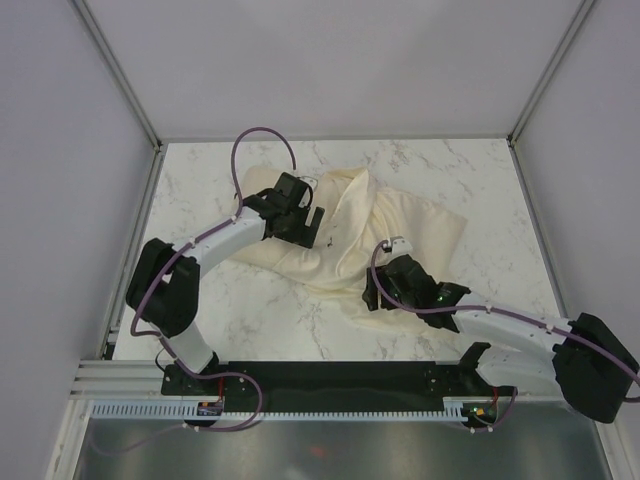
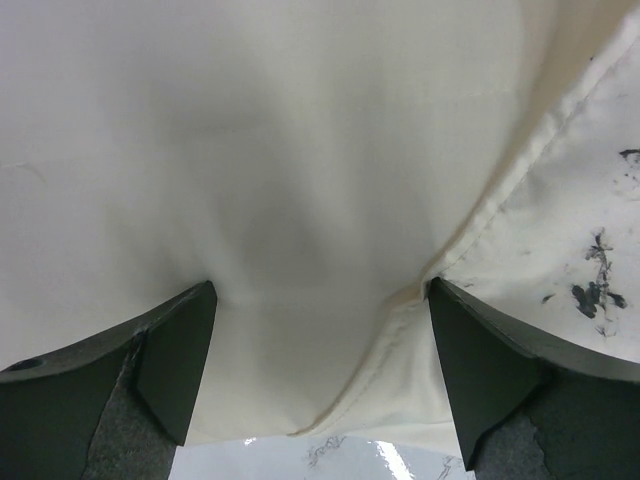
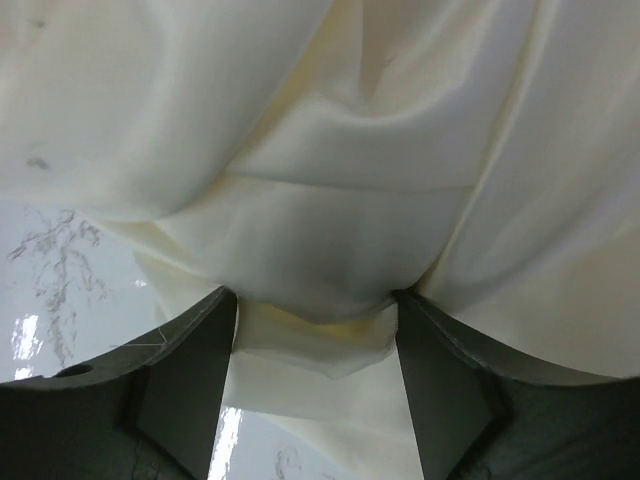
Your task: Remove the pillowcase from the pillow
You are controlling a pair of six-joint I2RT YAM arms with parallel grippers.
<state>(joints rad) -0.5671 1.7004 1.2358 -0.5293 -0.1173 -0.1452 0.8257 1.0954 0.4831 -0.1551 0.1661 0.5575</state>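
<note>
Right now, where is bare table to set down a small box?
Bare marble table in the far right corner, and a strip along the near edge. Crowded: the middle, with the pillowcase, left gripper and right gripper.

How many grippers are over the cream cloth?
2. The left gripper is open over the left part of the cream cloth; the right gripper is closing at its near edge. None seems hidden.

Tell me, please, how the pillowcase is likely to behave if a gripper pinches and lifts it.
The pillowcase would probably sag limply, since it lies in soft, loose folds. Its slight sheen suggests it may slip from a shallow pinch. It looks thin, so likely light, though its far end may drag over the table.
</note>
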